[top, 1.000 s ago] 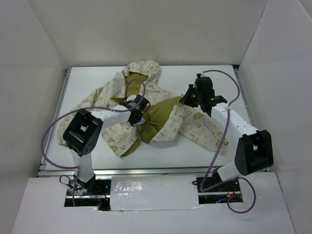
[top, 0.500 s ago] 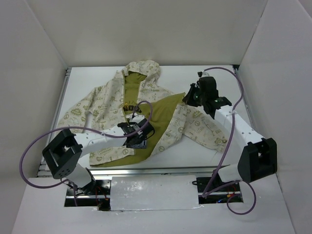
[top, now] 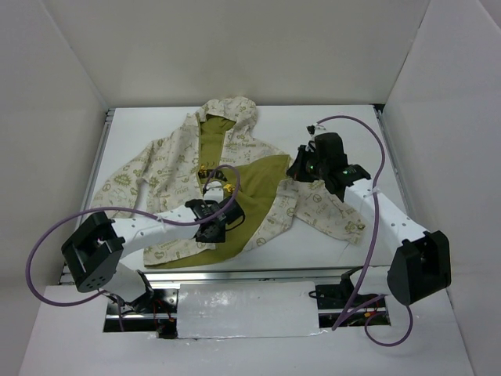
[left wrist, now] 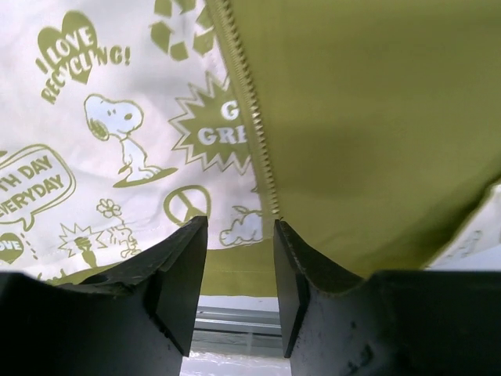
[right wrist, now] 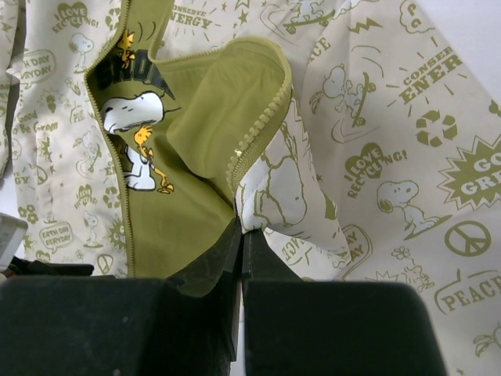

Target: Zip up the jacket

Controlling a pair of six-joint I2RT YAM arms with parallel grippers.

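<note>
Just ahead of my left gripper (left wrist: 239, 235), jaws apart, runs the zipper (left wrist: 249, 117) of the jacket (left wrist: 117, 196); my right gripper (right wrist: 241, 227) clamps its front edge.

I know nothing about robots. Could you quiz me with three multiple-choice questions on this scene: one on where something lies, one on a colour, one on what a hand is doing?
1. Where does the hood of the jacket lie?
A) toward the far wall
B) toward the near edge
C) hanging over the left side

2. What colour is the jacket's lining?
A) red
B) olive green
C) navy

3. The right hand is:
A) wide open in the air
B) holding a cup
C) shut on the jacket's zipper edge

Answers:
1 A: the hood sits at the top of the overhead view.
2 B: the folded-back front panel shows olive.
3 C: the wrist view shows it pinching fabric beside the zipper teeth.
</note>
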